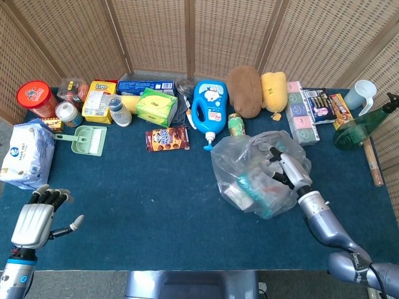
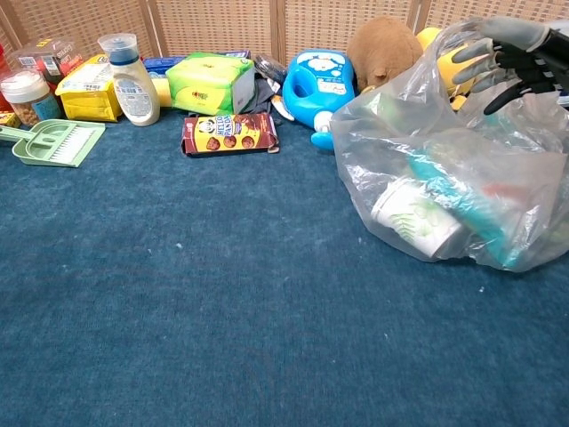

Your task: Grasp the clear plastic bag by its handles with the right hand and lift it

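The clear plastic bag (image 1: pixel 246 165) sits crumpled on the blue table, right of centre, with a white cup and teal items showing inside. In the chest view the bag (image 2: pixel 418 151) fills the right side. My right hand (image 1: pixel 287 169) is over the bag's top, near its far right side. Its fingers are spread and slightly curled, touching the plastic at the bag's upper rim; the chest view shows this hand (image 2: pixel 508 52) with nothing clasped. The handles are not clearly visible. My left hand (image 1: pixel 34 222) hovers open above the table's near left corner.
Behind the bag stand a green can (image 1: pixel 236 124), a blue detergent bottle (image 1: pixel 209 106), a brown plush (image 1: pixel 244 91) and pink boxes (image 1: pixel 300 121). A cookie box (image 1: pixel 167 138) lies left of them. A green spray bottle (image 1: pixel 361 128) is at the far right.
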Controlling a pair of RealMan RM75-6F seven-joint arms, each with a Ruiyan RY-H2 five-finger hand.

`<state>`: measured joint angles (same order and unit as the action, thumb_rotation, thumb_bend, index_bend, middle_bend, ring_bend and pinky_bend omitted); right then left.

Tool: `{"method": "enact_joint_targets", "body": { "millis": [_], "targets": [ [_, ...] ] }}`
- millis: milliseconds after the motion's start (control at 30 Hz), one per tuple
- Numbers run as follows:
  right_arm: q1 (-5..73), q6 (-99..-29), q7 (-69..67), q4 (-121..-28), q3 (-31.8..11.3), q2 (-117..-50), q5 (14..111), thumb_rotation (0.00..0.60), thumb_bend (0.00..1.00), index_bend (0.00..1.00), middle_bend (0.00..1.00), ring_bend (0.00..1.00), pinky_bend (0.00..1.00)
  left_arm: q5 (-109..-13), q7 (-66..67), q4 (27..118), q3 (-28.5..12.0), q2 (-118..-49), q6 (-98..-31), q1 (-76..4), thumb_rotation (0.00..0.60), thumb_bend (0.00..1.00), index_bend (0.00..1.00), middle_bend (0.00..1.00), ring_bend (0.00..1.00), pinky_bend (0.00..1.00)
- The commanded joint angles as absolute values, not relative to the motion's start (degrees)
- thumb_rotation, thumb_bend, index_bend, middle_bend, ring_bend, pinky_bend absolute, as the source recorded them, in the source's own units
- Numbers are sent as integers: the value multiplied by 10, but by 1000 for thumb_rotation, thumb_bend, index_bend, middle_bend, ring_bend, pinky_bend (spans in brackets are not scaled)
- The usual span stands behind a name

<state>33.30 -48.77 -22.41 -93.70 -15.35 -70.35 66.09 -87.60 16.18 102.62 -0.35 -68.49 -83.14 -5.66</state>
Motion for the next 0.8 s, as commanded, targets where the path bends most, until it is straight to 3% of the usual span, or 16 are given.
{"method": "enact_joint_targets", "body": {
  "millis": [33, 800],
  "targets": [
    [335, -486, -221, -932, -154, -706, 652, 55, 320, 111, 160, 150, 225, -874, 161, 1025, -3, -685, -832, -56, 0, 211, 391, 315, 266, 132],
    [399, -463, -198, -886, -209, -785, 535, 54, 320, 111, 166, 150, 220, -873, 134, 1002, 1, -690, -836, -52, 0, 211, 391, 316, 266, 132]
  ]
}}
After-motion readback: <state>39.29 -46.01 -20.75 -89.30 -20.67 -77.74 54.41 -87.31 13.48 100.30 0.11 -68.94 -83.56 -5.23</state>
